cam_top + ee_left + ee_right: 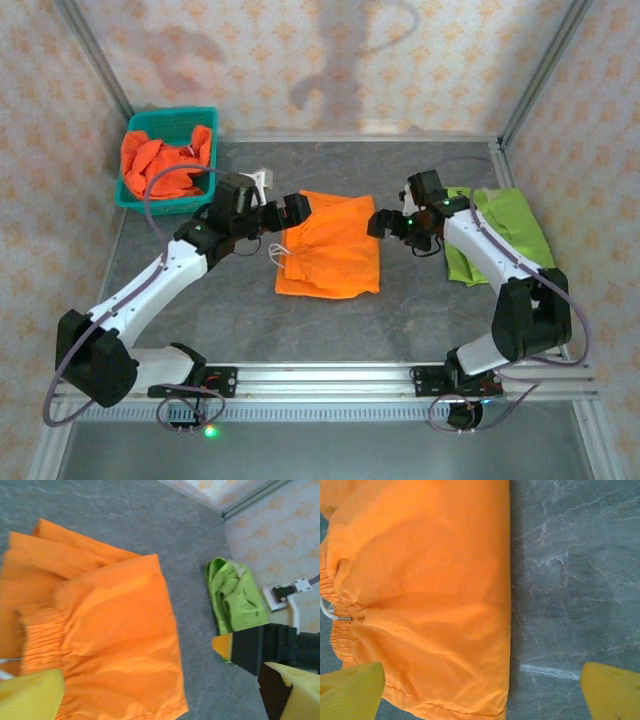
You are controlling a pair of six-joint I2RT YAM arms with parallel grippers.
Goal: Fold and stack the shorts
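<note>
Shorts (328, 245) lie crosswise, waistband left, folded edge right — left gripper (161, 696) and right gripper (481, 692) gape wide, empty.

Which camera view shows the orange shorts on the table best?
The top view: the orange shorts lie there almost whole, outline clear. The left wrist view cuts off their left part; the right wrist view shows one close part with the waistband.

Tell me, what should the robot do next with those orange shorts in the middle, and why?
Probably close the right gripper on the edge of the orange shorts, to drag them toward the lime green shorts. Both it and the left gripper sit open and empty beside the orange pair, which already lies folded flat, while the green pair lies apart on the right.
</note>
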